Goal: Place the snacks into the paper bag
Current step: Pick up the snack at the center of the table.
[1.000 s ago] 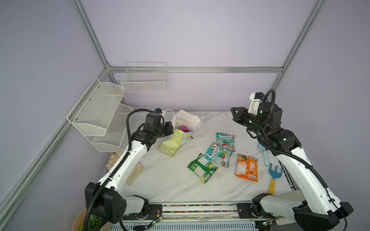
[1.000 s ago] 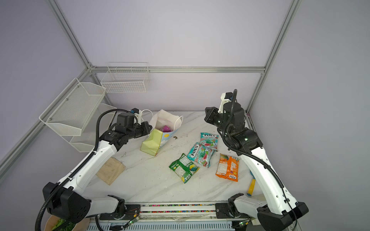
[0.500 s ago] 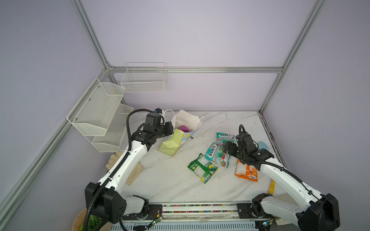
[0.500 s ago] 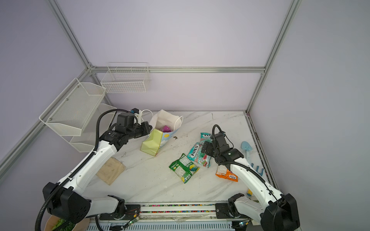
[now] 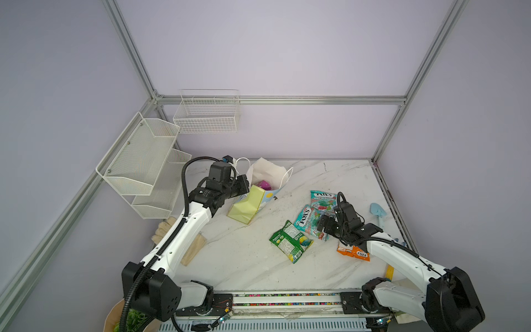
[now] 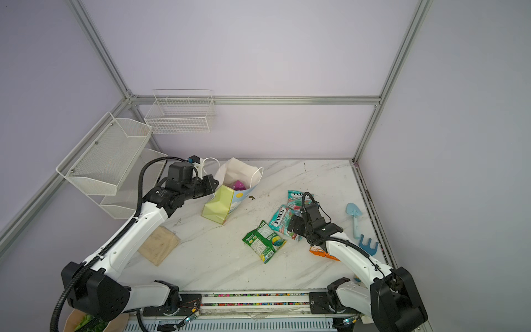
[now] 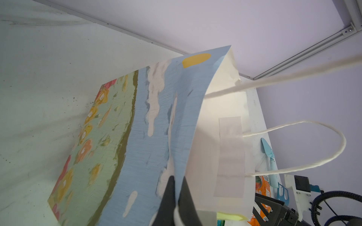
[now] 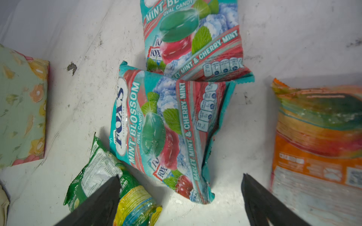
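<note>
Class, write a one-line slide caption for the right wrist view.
Open right gripper hovers over a teal FOX'S packet, flanked by a green packet and an orange packet.

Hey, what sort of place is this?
Probably a robotics lab test cell: aluminium frame around plain lilac walls, two robot arms at a marble-look table, snack packets laid out.
</note>
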